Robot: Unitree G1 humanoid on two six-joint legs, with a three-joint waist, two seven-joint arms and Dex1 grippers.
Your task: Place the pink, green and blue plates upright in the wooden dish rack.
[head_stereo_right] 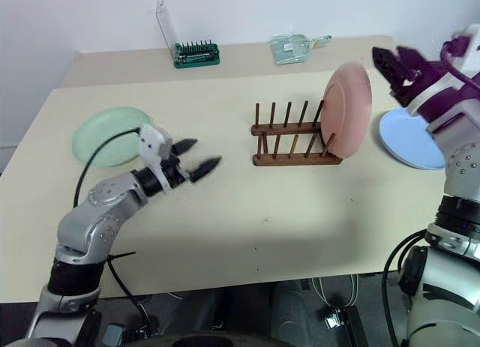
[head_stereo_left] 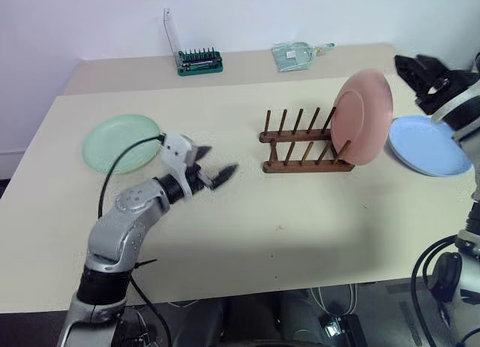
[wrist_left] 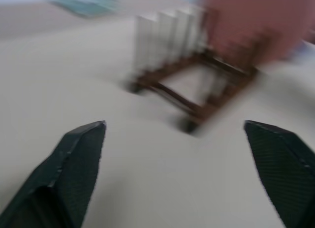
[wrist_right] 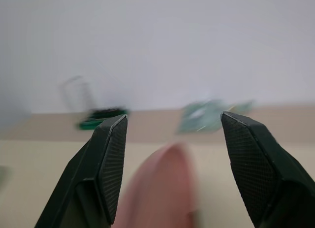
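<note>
Left eye view, progress: the pink plate [head_stereo_left: 362, 116] stands upright at the right end of the wooden dish rack [head_stereo_left: 304, 142], so one of three looks done; the other slots are bare.
Left eye view, what is left: the green plate [head_stereo_left: 121, 142] lies flat on the table [head_stereo_left: 247, 219] well left of the rack, and the blue plate [head_stereo_left: 429, 145] lies flat just right of the pink one.
Right eye view, left gripper [head_stereo_right: 196, 157]: fingers spread, nothing held, hovering low between the green plate and the rack.
Right eye view, right gripper [head_stereo_right: 391, 65]: raised just right of the pink plate's top edge, apart from it, jaws parted and empty.
Left wrist view, rack: dark brown rails with rows of upright pegs, the pink disc leaning in the far slot; own fingers wide apart.
Right wrist view, pink plate: a matte salmon rim shows between the open fingers [wrist_right: 110, 161], untouched.
Judgement: green looks the likely next pick.
</note>
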